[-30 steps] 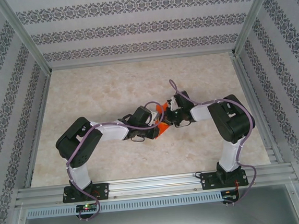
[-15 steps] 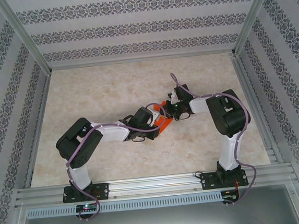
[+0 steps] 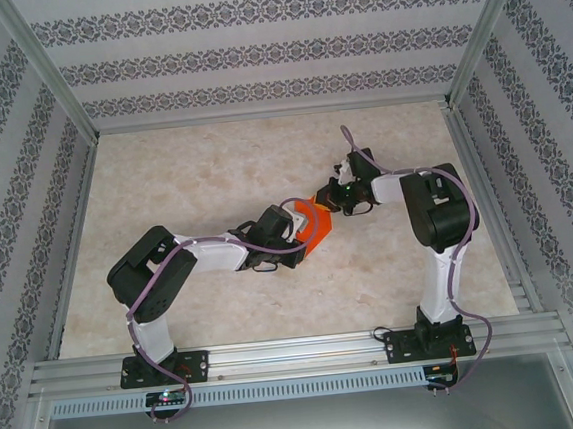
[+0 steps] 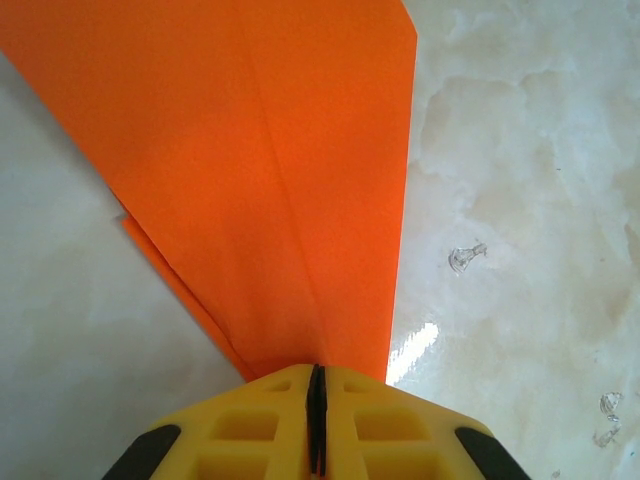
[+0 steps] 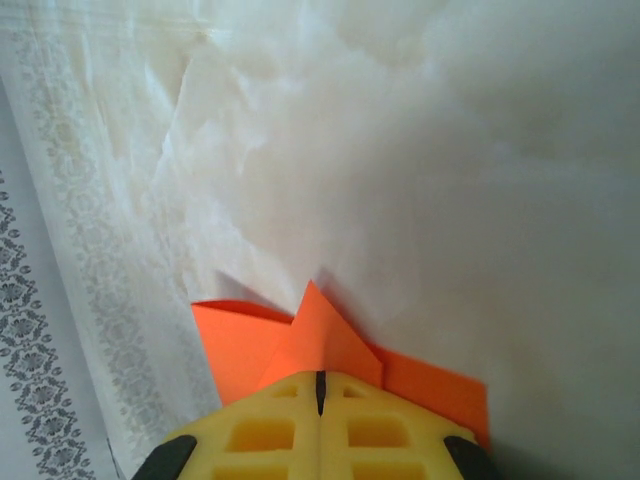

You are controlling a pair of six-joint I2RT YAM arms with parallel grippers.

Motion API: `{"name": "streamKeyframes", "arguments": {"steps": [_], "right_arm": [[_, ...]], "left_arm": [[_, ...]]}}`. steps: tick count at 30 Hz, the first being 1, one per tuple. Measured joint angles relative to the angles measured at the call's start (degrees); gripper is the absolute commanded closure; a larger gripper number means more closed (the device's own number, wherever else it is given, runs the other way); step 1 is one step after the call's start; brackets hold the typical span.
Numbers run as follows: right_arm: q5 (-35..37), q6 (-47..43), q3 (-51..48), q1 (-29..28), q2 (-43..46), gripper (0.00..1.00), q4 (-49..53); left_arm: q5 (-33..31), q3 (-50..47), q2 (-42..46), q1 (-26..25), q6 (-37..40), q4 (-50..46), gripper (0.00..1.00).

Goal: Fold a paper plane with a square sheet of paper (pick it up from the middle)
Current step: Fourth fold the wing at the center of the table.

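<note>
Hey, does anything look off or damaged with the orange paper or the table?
Slightly. In the left wrist view a lower layer of the orange folded paper peeks past the top layer's left edge, so the folds aren't flush. The table also carries a few small clear specks. No tears visible.

We see a pale cream, marble-patterned glossy desk (image 3: 183, 183). Over its middle is a thin, bright orange folded sheet of paper (image 3: 314, 224); whether it rests there we cannot tell. Small clear specks (image 4: 465, 258) mark the surface nearby.

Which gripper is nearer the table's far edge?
Right. The right gripper pinches the orange paper's farther corner, closer to the far edge; the left gripper pinches its nearer side.
</note>
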State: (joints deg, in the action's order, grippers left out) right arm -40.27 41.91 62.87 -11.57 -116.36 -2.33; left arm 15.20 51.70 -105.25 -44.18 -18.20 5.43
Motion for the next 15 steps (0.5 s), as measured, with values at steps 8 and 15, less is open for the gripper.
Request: {"name": "streamKeyframes", "arguments": {"steps": [8,15], "right_arm": [[2.2,-1.4,1.0,2.6,0.2,0.95,1.3],[2.4,-3.0,-3.3,3.2,8.0,0.84,2.4]], "left_arm": [[0.6,0.0,1.0,0.0,0.0,-1.4,0.85],[2.3,0.0,2.8,0.0,-1.2,-5.9,0.81]]}}
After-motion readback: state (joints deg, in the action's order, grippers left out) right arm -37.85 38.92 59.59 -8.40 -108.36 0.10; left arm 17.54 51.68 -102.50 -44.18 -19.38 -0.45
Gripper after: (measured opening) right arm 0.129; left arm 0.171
